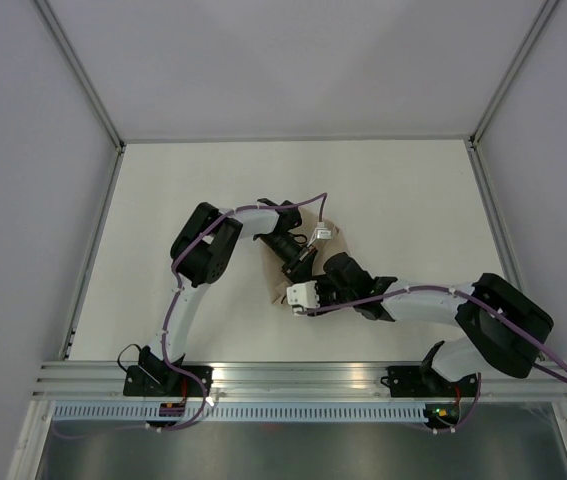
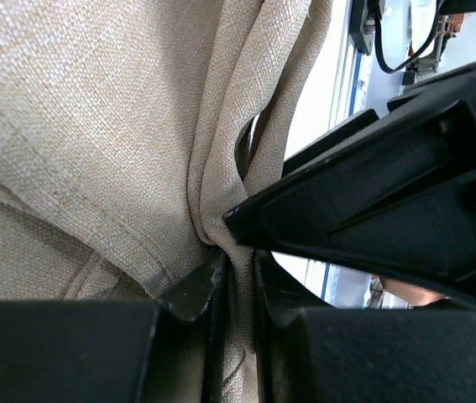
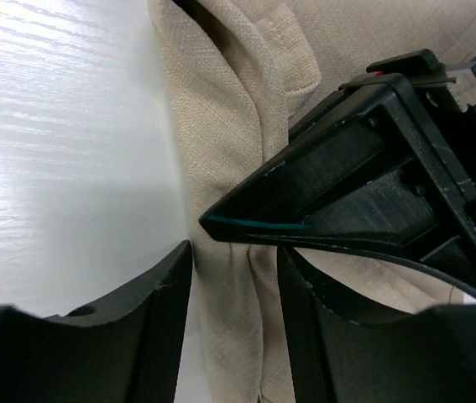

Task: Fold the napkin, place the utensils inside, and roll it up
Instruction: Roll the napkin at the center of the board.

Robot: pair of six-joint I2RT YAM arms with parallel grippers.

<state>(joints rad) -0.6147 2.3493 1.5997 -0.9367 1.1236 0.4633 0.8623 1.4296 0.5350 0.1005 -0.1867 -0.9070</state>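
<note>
My left tool (image 2: 236, 273) was pressed together on a bunched pleat of the tan, coarse-woven cloth napkin (image 2: 95, 143). My right tool (image 3: 233, 260) stood spread, straddling a fold of it without gripping. I judged that a pull from here would drag several layers at once and crease the fold crooked, and that my two tools, crowded close, might knock together. The napkin lay rumpled mid-way across the white counter (image 3: 53, 126), directly beneath both tools.

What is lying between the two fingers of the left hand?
A gathered fold of the napkin, which the left hand pinches shut; the left wrist view shows it.
</note>
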